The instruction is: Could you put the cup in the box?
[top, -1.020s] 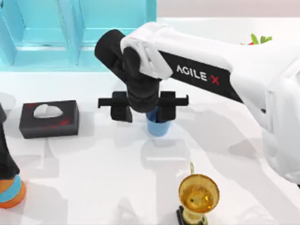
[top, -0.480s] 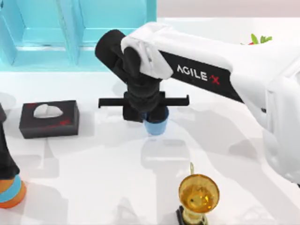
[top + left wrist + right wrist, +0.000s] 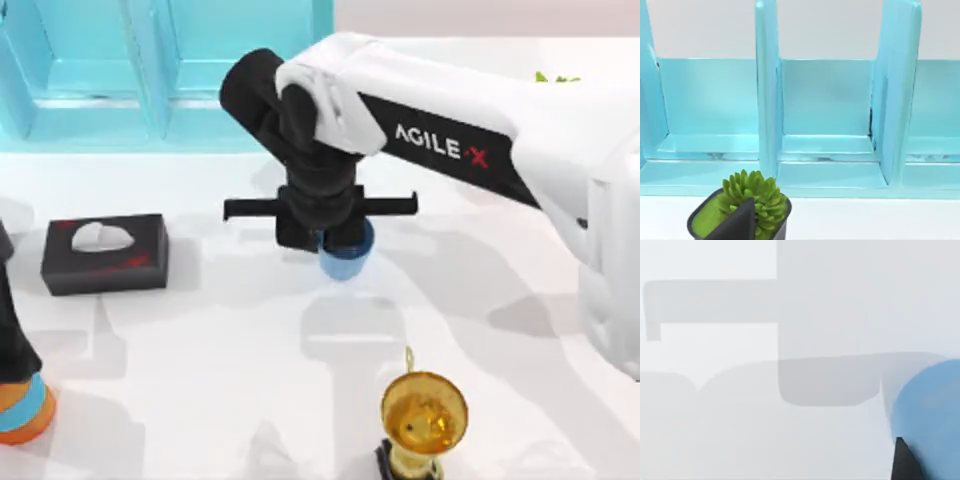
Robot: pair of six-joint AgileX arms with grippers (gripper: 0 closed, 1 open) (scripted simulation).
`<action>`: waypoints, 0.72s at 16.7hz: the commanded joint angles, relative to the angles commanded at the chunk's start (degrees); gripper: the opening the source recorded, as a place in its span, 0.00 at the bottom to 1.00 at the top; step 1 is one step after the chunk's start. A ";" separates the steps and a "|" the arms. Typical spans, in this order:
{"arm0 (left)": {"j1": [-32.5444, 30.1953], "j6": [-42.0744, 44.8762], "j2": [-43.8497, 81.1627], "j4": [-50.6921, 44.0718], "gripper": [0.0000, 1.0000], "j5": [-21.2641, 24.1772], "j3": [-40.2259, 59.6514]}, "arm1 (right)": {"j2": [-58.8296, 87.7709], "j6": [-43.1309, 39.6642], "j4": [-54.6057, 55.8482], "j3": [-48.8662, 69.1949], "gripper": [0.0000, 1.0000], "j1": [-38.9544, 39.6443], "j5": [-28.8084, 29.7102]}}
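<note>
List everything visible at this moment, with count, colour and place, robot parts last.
cup: 1, blue, table centre, under the right gripper
box: 1, turquoise, compartments, back left
tissue box: 1, black, left side
trophy: 1, gold on black base, front centre
plant: 1, green in a dark pot, before the box in the left wrist view
table: 1, white
right gripper: 1, black, shut on the cup, centre
left gripper: 1, black, by an orange and blue object at the left edge
</note>
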 joint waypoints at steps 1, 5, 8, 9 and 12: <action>0.00 0.00 0.00 0.00 1.00 0.00 0.00 | -1.53 -1.75 -0.54 -0.98 0.00 -1.71 -0.46; 0.00 0.00 0.00 0.00 1.00 0.00 0.00 | -10.67 -14.14 -3.64 -7.48 0.00 -13.68 -3.12; 0.00 0.00 0.00 0.00 1.00 0.00 0.00 | -19.19 -27.83 -6.17 -14.32 0.00 -27.54 -5.41; 0.00 0.00 0.00 0.00 1.00 0.00 0.00 | -22.09 -32.77 -6.89 -16.79 0.00 -32.68 -6.15; 0.00 0.00 0.00 0.00 1.00 0.00 0.00 | -30.78 -47.04 -8.73 -24.12 0.00 -47.42 -8.31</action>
